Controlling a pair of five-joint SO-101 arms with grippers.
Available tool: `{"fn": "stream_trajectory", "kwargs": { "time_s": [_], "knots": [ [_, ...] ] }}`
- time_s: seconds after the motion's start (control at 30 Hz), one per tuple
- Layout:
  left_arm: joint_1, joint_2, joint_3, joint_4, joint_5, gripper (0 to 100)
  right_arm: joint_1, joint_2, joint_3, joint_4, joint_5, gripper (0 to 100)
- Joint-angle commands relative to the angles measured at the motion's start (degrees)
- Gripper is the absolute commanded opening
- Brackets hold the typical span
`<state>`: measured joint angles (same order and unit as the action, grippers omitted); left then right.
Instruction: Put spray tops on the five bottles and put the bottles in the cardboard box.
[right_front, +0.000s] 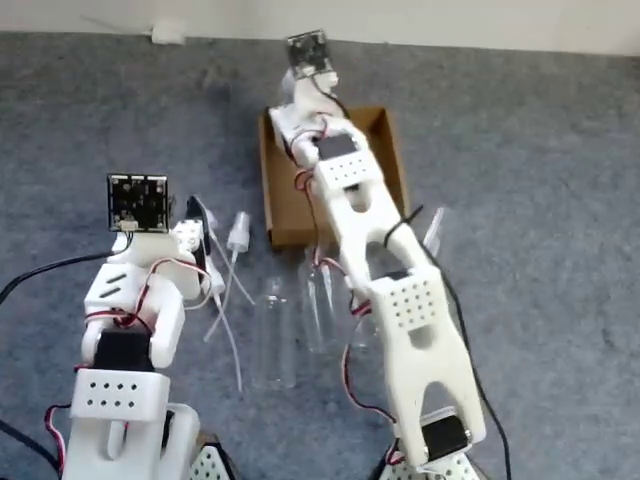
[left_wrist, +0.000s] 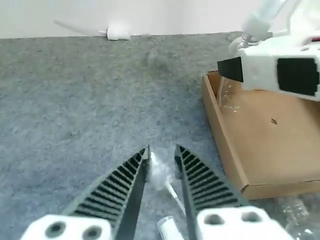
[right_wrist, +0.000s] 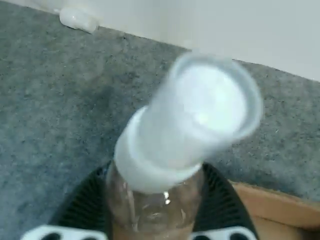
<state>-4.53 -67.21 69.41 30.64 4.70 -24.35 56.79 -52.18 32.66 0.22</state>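
My right gripper (right_wrist: 156, 197) is shut on a clear bottle (right_wrist: 150, 212) fitted with a white spray top (right_wrist: 197, 117). In the high view this gripper (right_front: 292, 103) is over the far end of the cardboard box (right_front: 283, 210). The left wrist view shows the same arm (left_wrist: 280, 70) above the box (left_wrist: 225, 145), with the bottle's clear body (left_wrist: 227, 95) hanging into it. My left gripper (left_wrist: 161, 151) is closed on a translucent spray top (left_wrist: 159, 171) whose thin tube (left_wrist: 173, 192) trails back. In the high view the left gripper (right_front: 203, 240) is left of the box.
Clear bottles (right_front: 272, 330) (right_front: 318, 300) lie on the grey carpet in front of the box, one partly under the right arm. A loose spray top (right_front: 238, 232) and thin white tubes (right_front: 228, 335) lie beside the left arm. A white wall runs along the far edge.
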Motion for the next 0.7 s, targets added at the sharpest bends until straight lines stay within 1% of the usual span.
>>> {"fn": "stream_trajectory", "kwargs": {
  "time_s": [0.0, 0.07, 0.13, 0.3, 0.37, 0.67],
  "knots": [
    [1.27, -0.31, -0.13, -1.32, 0.62, 5, 0.4, 2.15, -11.3, 3.03, 0.35, 0.6],
    [1.27, -0.31, -0.13, -1.32, 0.62, 5, 0.4, 4.79, -14.55, 4.53, 0.35, 0.9],
    [1.27, -0.31, -0.13, -1.32, 0.62, 5, 0.31, 6.81, -17.54, 5.67, 0.26, 4.6],
    [1.27, -0.31, -0.13, -1.32, 0.62, 5, -0.48, 9.8, -23.25, 10.51, 0.53, 24.7],
    [1.27, -0.31, -0.13, -1.32, 0.62, 5, -0.57, 10.33, -25.01, 11.65, 0.53, 28.8],
    [1.27, -0.31, -0.13, -1.32, 0.62, 5, -0.66, 9.98, -26.95, 11.74, 0.53, 29.3]
  ]
}}
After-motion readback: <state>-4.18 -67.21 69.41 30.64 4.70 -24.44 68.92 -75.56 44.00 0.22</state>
